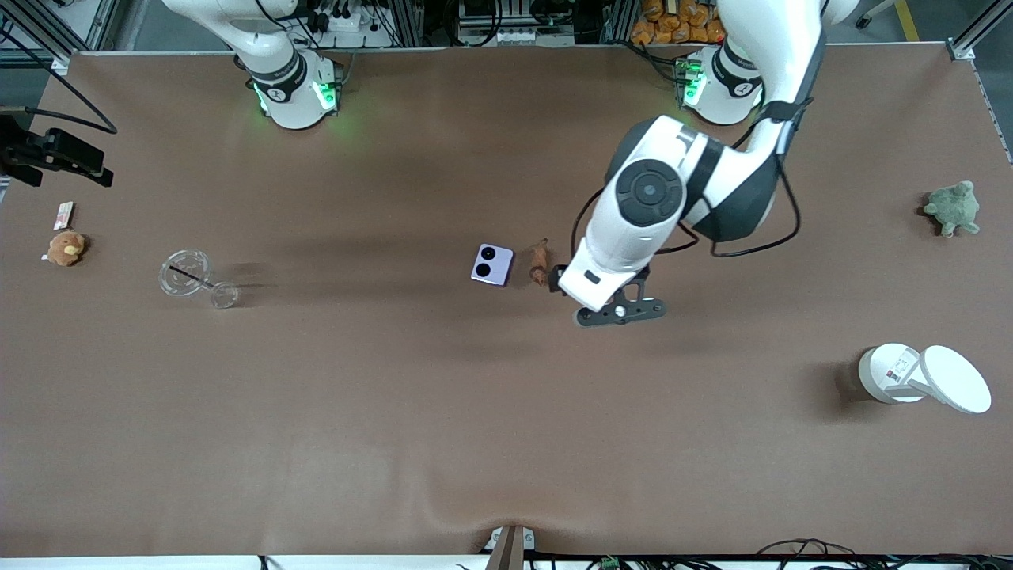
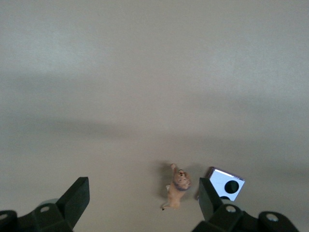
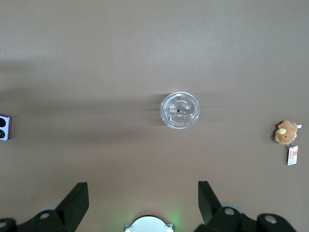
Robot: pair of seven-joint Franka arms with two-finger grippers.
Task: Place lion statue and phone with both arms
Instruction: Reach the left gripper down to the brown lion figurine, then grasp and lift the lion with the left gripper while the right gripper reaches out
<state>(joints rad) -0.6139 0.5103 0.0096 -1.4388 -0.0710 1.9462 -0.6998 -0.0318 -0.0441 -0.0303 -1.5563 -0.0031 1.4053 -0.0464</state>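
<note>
Orange-brown lion statue (image 2: 177,190) lies beside the phone (image 2: 226,184) (lenses up) under the left gripper (image 2: 144,205), jaws apart; right gripper (image 3: 143,203) likewise spread.

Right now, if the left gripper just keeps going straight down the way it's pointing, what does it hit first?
Probably bare table. The left gripper is open, pointing down. The lion statue lies just inside one finger and the phone past it, so depth is uncertain.
</note>
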